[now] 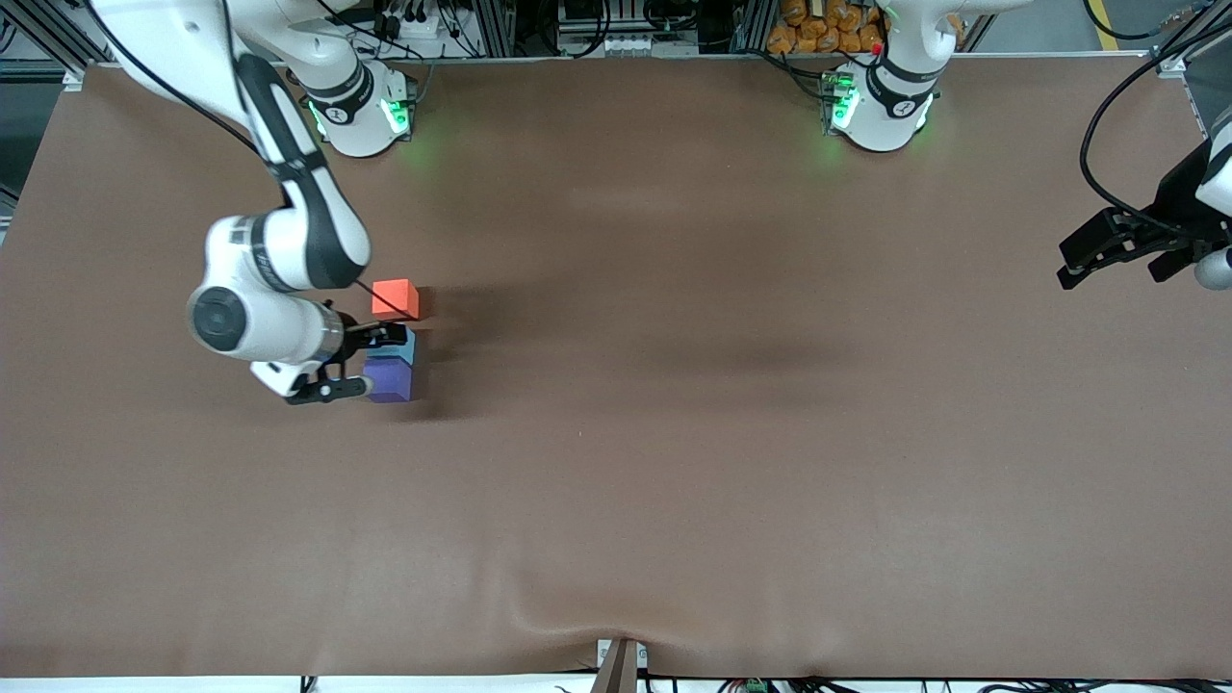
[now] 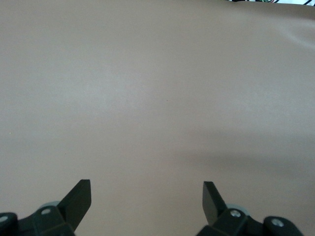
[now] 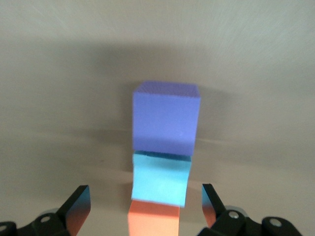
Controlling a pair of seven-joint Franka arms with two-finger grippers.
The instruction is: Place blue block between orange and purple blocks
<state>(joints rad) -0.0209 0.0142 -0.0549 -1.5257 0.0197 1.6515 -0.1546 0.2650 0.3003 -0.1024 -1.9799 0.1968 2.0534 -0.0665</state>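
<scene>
The small sky-blue matte cube (image 1: pixel 404 347) sits on the brown table (image 1: pixel 674 433) toward the right arm's end, between the orange-red matte cube (image 1: pixel 396 298) and the dark purple matte cube (image 1: pixel 390 379). It touches the purple one. The right gripper (image 1: pixel 364 360) hangs low by the cubes with its fingers spread wide, holding nothing. If it bumps a cube when lifting, the row may break. The left gripper (image 1: pixel 1121 252) waits at the table's edge, fingers also apart. Nothing else lies near.
</scene>
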